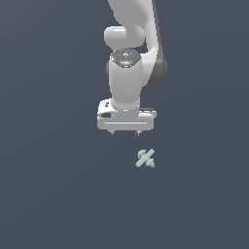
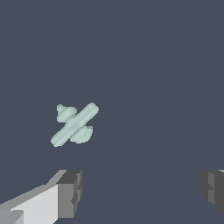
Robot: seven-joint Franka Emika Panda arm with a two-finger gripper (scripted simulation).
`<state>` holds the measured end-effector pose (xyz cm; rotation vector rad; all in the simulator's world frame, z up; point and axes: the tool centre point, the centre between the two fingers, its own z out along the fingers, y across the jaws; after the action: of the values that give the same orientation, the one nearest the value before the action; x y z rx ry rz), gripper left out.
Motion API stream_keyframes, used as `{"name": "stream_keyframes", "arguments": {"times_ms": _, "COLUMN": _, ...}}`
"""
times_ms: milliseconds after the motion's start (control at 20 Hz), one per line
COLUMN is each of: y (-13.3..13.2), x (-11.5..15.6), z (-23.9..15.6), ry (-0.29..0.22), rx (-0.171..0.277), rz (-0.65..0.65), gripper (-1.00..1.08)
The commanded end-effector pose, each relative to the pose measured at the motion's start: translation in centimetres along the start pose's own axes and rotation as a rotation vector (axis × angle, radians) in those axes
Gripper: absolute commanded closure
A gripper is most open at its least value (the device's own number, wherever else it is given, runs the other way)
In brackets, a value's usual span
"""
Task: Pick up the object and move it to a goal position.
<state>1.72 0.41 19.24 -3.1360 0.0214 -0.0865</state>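
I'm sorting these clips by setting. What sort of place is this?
Likely a bare simulator scene, not a real room: a flat, featureless dark blue-grey floor, a smooth white robot arm's end effector, and one tiny pale mint-green crossed-bar piece.

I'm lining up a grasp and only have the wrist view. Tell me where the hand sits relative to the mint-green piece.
Observer: In the exterior view the hand is up and toward that view's left of the mint-green piece, not over it.
Operator: Report any contact.
Observer: None; dark background shows between the fingertips and the piece.
Operator: Describe the arm's pose.
Observer: The white arm comes from the top of the exterior view, hand pointing down, jaws open with nothing between them.
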Motion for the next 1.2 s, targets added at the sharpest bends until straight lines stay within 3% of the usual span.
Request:
{"name": "stream_keyframes", "arguments": {"times_ms": 0, "y": 0.0, "x": 0.0, "z": 0.0, "ry": 0.000, "rx": 0.000, "rz": 0.000, "gripper": -0.92}}
{"name": "stream_keyframes", "arguments": {"times_ms": 600, "y": 1.1, "x": -0.9, "z": 1.5, "ry": -0.043, "rx": -0.019, "rz": -0.017, "gripper": -0.92}}
{"name": "stream_keyframes", "arguments": {"times_ms": 1150, "y": -2.2, "x": 0.6, "z": 4.5, "ry": -0.046, "rx": -0.016, "rz": 0.015, "gripper": -0.92}}
